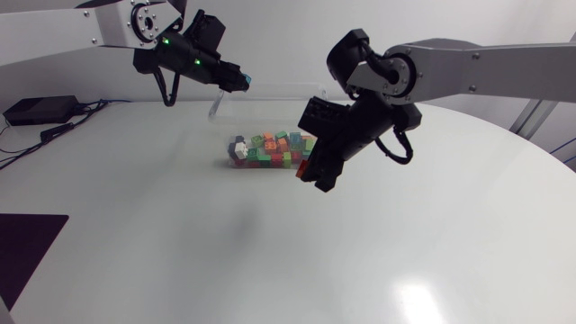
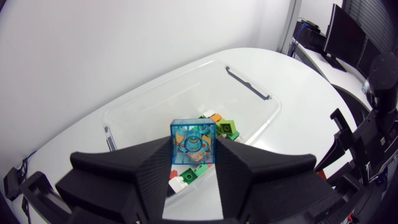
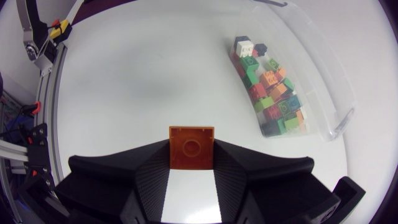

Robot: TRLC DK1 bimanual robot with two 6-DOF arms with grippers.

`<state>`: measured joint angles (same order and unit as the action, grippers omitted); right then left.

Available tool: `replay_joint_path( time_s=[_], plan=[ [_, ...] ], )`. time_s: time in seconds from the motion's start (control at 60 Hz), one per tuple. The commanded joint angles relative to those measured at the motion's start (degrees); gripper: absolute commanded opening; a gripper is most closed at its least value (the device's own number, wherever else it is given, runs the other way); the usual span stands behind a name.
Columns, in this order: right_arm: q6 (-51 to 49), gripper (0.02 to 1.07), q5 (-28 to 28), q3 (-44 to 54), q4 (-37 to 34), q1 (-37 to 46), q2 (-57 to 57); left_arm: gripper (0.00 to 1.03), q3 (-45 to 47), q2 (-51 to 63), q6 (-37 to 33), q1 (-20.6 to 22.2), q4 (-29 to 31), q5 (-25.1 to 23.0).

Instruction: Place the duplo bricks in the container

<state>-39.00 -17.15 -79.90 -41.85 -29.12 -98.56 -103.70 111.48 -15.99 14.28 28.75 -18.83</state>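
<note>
duplo bricks (image 3: 273, 93) lay heaped in clear container (image 2: 180, 93) on desk (image 1: 180, 243). left pincer (image 2: 193, 163) gripped translucent blue brick (image 2: 193, 140) above container; right pincer (image 3: 191, 163) gripped orange brick (image 3: 191, 144) beside container, over desk.

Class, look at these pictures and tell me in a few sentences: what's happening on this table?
Duplo bricks are being put into a clear container. The left hand is shut on a translucent blue brick and hangs above the container. The right hand grips an orange brick beside the container, over the table, not yet above the opening. A heap of coloured bricks already lies inside the container.
</note>
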Motion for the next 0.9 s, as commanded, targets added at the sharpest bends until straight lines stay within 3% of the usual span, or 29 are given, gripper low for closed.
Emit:
replay_joint_path(
  time_s=[0.0,0.1,0.133,0.25,0.383,0.883],
  plan=[
    [1.74,0.30,-1.22,-2.81,-0.17,1.18,1.27,0.35,-2.47,1.99,2.80,-0.22,-2.91,0.46],
    [2.70,0.30,-2.10,-4.48,0.18,1.79,1.36,0.45,-2.91,3.04,4.12,-0.05,-6.87,2.66],
    [3.23,0.30,-2.72,-5.36,0.36,2.14,1.36,0.63,-3.00,3.74,4.12,0.31,-9.07,3.98],
    [5.25,0.30,-3.16,-8.43,1.94,2.85,0.65,1.00,-2.38,4.80,2.89,1.45,-15.83,10.57],
    [8.07,0.30,-3.68,-13.00,4.32,3.37,-1.28,0.99,-2.21,4.53,1.49,1.71,-19.70,12.68],
    [17.12,0.30,-3.86,-28.56,14.77,5.39,-14.90,0.99,13.00,-13.83,0.61,-1.89,-16.80,13.03]
  ],
)
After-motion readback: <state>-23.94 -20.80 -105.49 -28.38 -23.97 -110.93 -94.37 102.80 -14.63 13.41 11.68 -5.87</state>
